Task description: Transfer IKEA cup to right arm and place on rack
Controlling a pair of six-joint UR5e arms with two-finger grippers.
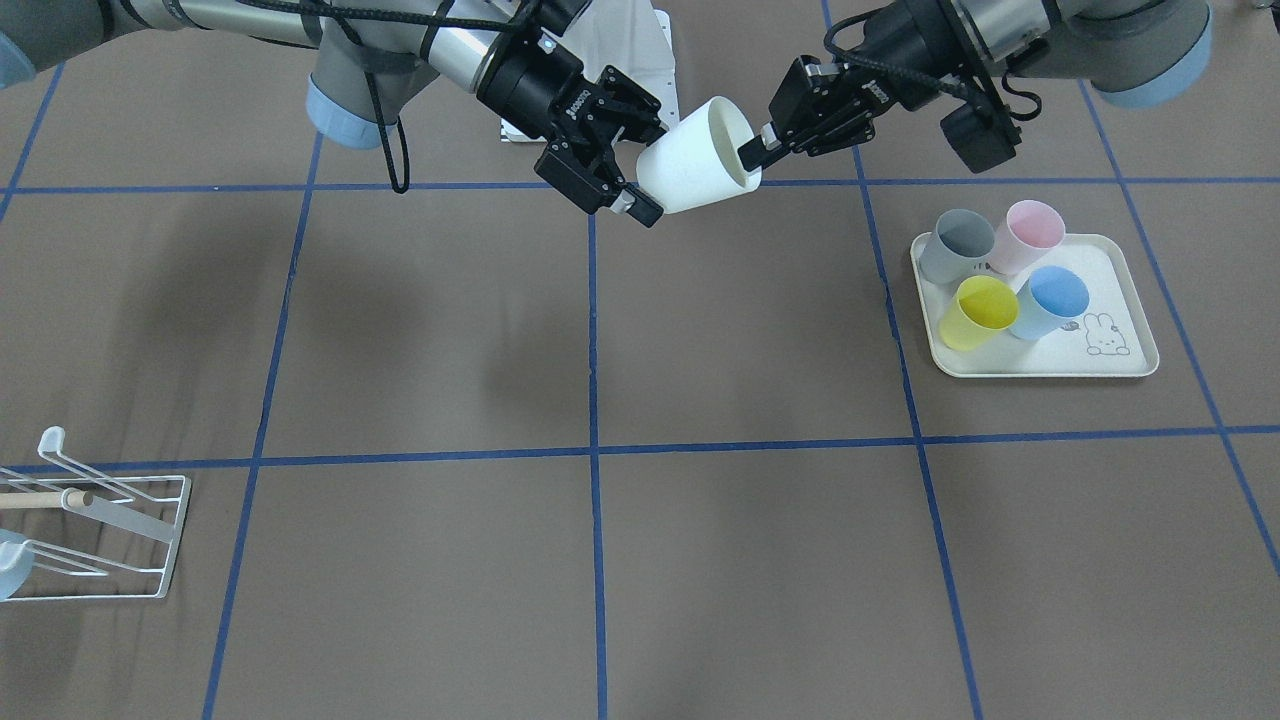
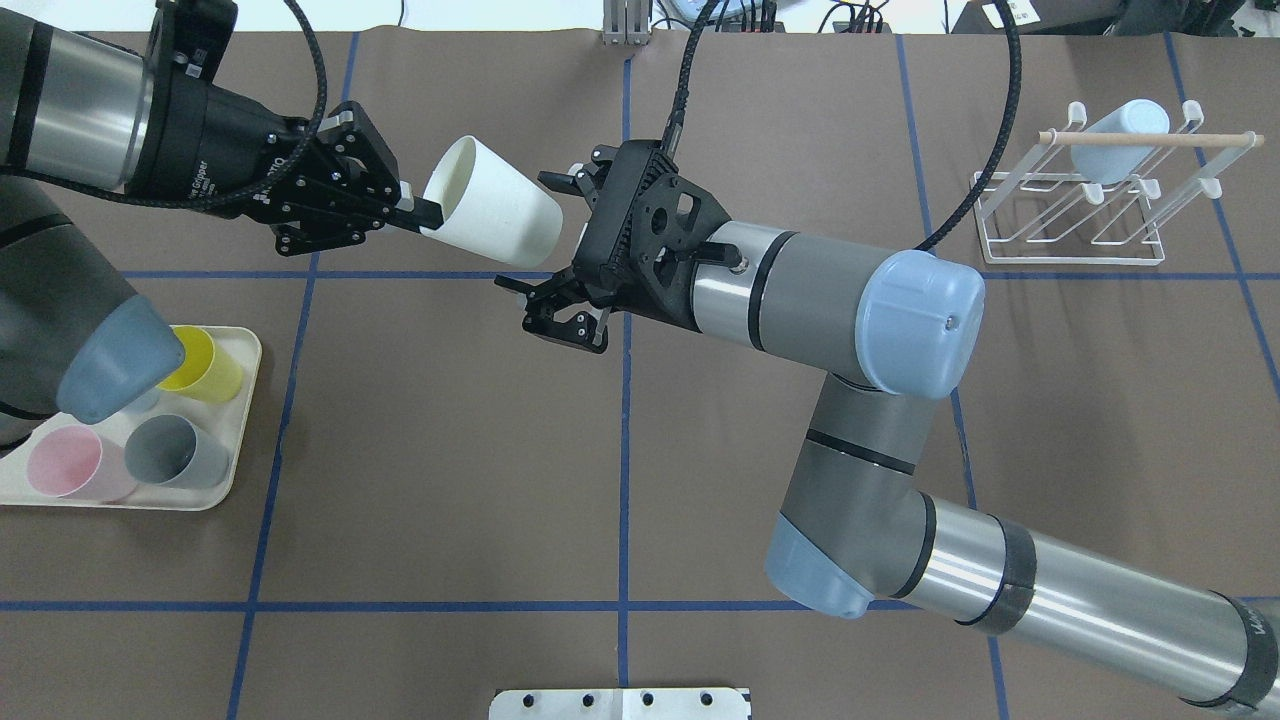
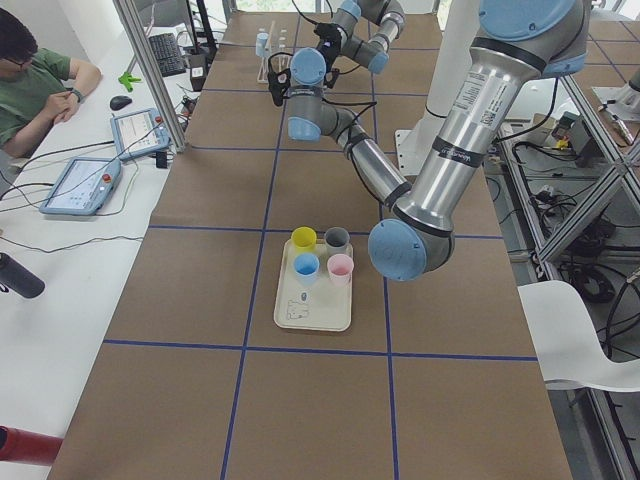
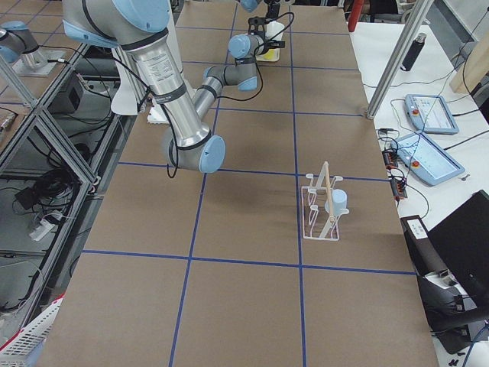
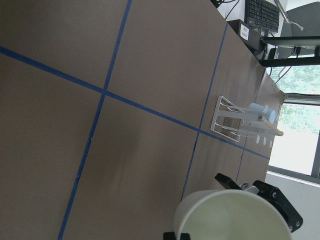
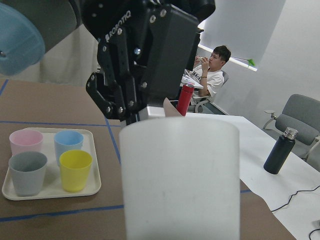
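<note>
One white cup (image 1: 695,155), top middle, looked light, stiff, slick. The left gripper (image 1: 750,158) pinched its rim; the right gripper (image 1: 648,160) was open at its base, prob. the best grab spot.

Cream tray (image 1: 1050,358), four coloured cups (image 1: 975,310) upright

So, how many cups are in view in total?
6. One white cup held in the air by the left gripper, four on the tray: grey, pink, yellow, blue; one pale blue cup on the rack. None looks hidden.
</note>
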